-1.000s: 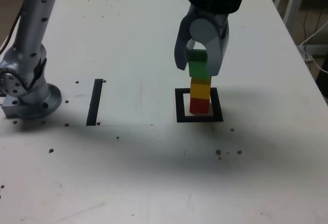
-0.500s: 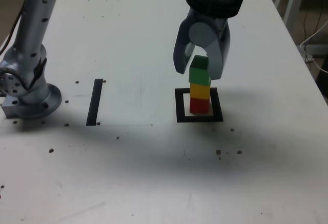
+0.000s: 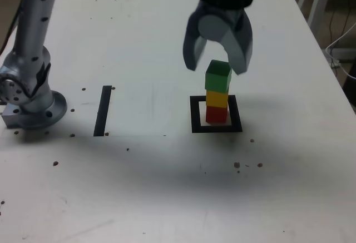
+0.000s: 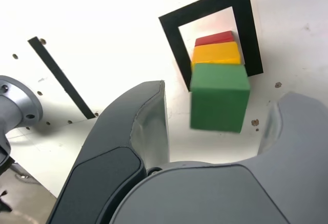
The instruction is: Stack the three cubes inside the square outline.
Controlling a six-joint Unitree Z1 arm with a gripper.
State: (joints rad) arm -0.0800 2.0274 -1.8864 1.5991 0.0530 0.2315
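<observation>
Stack: red cube (image 3: 216, 113) at the bottom, yellow cube (image 3: 217, 98) on it, green cube (image 3: 218, 77) on top, turned slightly off square to the yellow one
Place: the stack stands on the white centre of the square outline (image 3: 194, 115), on the white table (image 3: 167, 187)
Gripper: the gripper (image 3: 218, 62) hangs just above the green cube, jaws spread apart, holding nothing and clear of the cube on both sides
Progress: all three cubes appear stacked inside the outline
Left to do: seemingly only lifting the arm away without knocking the tower
Elsewhere: a straight black strip (image 3: 103, 109) lies well apart, towards the exterior view's left
</observation>
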